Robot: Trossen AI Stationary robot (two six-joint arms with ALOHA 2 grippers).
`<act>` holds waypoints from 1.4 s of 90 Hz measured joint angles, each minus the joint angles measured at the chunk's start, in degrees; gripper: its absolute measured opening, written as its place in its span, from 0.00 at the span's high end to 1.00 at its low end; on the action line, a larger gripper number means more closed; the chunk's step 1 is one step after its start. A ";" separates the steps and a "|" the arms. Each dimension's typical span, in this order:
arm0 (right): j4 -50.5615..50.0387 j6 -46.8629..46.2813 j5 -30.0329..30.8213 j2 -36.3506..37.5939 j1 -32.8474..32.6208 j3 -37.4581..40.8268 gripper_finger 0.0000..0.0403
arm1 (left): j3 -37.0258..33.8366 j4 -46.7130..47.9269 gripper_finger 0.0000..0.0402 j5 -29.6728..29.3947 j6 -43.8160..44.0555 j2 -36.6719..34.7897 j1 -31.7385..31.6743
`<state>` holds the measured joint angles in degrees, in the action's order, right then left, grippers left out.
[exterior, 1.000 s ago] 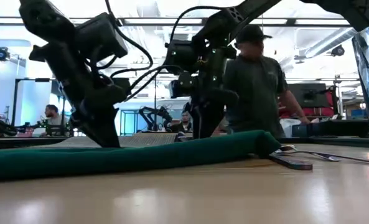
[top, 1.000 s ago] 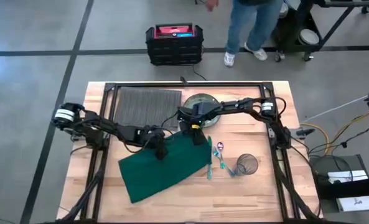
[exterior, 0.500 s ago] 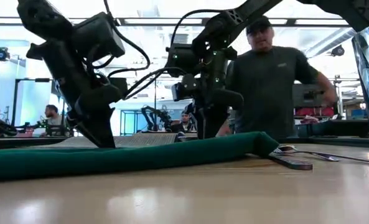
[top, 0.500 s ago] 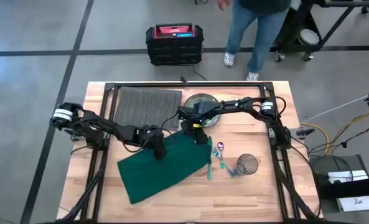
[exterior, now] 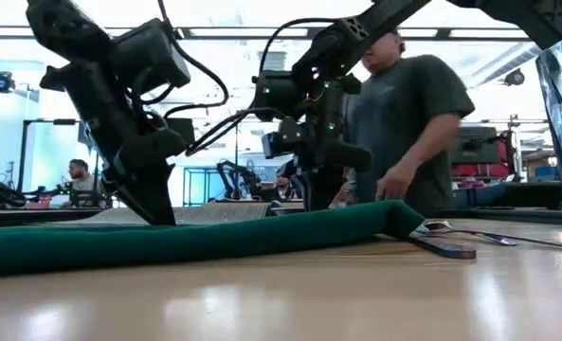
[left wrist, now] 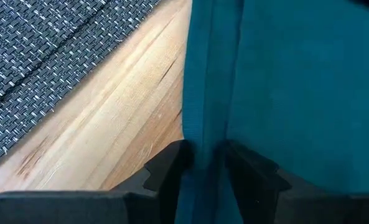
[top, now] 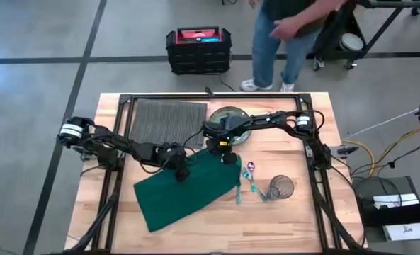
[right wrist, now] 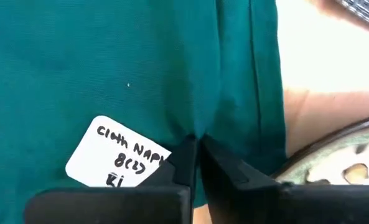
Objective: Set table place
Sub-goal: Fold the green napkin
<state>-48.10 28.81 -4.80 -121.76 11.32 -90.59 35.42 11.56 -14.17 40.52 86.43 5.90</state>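
High view: placemat (top: 164, 119) lies beside left gripper (top: 182, 172).

High view, straight down over the whole bench (top: 195, 237) and floor, low view, bench-top level, facing the room across the green napkin (exterior: 186, 237), both wrist views pressed close against that napkin, which all four views share.
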 joint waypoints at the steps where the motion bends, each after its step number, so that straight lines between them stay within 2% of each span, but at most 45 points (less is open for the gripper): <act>1: -0.07 0.02 0.21 0.17 -0.05 0.00 1.00 | 0.00 0.01 0.72 0.00 0.01 0.00 0.01; 18: -1.46 0.43 1.83 3.91 -0.02 -1.20 1.00 | 0.00 0.01 0.72 -0.02 0.01 0.00 0.03; 26: 0.90 0.37 2.05 4.52 -0.01 -1.20 1.00 | 0.00 -0.01 0.72 -0.02 0.01 0.00 0.03; 40: 7.46 -0.04 4.96 3.81 -0.03 -1.23 1.00 | 0.00 0.01 0.72 -0.03 0.03 0.00 0.07; 52: 7.56 -0.70 9.17 1.98 0.10 -1.25 1.00 | 0.00 0.01 0.72 -0.06 0.01 0.00 0.34; 73: 6.87 -3.29 9.40 1.64 0.08 -1.25 0.99 | 0.08 0.60 0.72 0.20 0.02 -0.38 0.38; 86: 6.39 -5.25 10.70 1.69 0.23 -1.55 0.90 | 2.49 7.60 0.72 3.57 0.34 -2.68 0.47; 99: 5.80 -5.67 14.27 1.76 0.23 -1.83 0.74 | 6.60 16.98 0.72 3.46 1.99 -7.30 0.93; 106: 2.79 -5.15 15.06 2.18 0.23 -2.99 0.65 | 7.28 18.04 0.72 3.72 4.27 -9.96 1.96; 113: -1.47 -4.71 10.61 2.74 0.26 -4.45 0.59 | 7.10 17.72 0.72 5.73 5.67 -12.32 4.49; 120: -2.40 -3.87 -1.31 3.26 0.55 -4.58 0.55 | 6.19 17.14 0.72 5.29 6.45 -13.06 7.35; 126: 0.84 -3.85 -11.05 3.26 0.47 -3.52 0.53 | 4.75 15.58 0.72 2.83 7.24 -12.87 9.23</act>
<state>-47.26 24.96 -15.85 -118.50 11.79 -94.10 40.17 27.14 -11.34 47.76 73.57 15.13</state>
